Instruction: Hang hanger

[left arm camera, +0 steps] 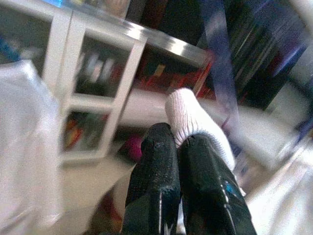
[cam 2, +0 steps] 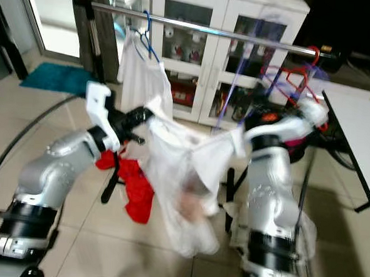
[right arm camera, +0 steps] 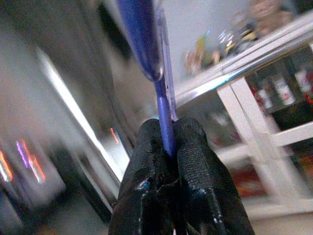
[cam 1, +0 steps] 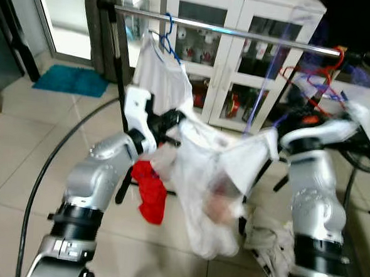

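Both arms raised, L gripper (left arm camera: 178,142) & R gripper (right arm camera: 168,137) clamped.

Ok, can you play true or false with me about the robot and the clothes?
1. The right gripper pinches a purple hanger. True.
2. The left gripper has its fingers wide open. False: they are shut on white cloth.
3. A white garment hangs from the metal rail on a blue hanger. True.
4. The cloth on the floor beneath the robot's arms is green. False: a red cloth lies there.
5. The cabinet behind the rail is white. True.
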{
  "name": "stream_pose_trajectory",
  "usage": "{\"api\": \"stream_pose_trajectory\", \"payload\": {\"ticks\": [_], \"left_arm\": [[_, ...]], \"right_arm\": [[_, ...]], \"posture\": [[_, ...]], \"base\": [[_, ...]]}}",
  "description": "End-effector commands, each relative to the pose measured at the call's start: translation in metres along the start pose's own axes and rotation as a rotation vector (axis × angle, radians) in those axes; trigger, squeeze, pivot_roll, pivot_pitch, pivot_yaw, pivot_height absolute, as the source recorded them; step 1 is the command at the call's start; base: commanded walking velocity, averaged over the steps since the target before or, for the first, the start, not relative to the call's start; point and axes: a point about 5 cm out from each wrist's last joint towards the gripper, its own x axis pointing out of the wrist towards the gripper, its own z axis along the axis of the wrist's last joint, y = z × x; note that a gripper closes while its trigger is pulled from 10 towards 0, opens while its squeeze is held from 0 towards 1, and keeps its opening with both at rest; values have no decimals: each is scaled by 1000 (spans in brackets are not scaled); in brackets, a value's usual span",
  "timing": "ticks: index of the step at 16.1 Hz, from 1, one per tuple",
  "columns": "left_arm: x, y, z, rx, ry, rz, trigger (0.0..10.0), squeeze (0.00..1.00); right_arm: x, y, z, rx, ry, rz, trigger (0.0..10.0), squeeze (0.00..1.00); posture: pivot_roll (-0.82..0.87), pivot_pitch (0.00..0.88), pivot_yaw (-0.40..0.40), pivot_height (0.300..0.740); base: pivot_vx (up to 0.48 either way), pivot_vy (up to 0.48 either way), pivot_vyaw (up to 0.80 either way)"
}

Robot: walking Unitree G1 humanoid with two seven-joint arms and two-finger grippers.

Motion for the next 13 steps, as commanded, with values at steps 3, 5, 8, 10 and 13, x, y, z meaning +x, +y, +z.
{"api": "stream_pose_trajectory", "payload": {"ticks": [3, 5, 8, 10, 13], "left_arm": [[2, -21, 66, -133, -334, -161, 0, 0], [5, -13, 85, -197, -416, -134, 0, 0], [5, 1, 59, -179, -264, -7, 0, 0], [6, -1, 42, -170, -152, -10, 0, 0], [10, -12, 18, -169, 28, -69, 0, 0]], "right_arm": [[-4, 7, -29, -75, 113, 31, 0, 0], [-3, 19, -36, -204, 110, 133, 0, 0], [8, 33, -7, -20, -107, 124, 0, 0], [20, 25, 13, 211, -224, 32, 0, 0], [33, 7, 31, 583, -353, -74, 0, 0]], "posture": [[-31, 0, -68, 740], [-24, 0, -56, 740], [-21, 0, -59, 740], [-20, 0, -52, 740], [-13, 0, -48, 740]], "base": [[0, 0, 0], [0, 0, 0], [0, 0, 0], [0, 0, 0], [0, 0, 0]]}}
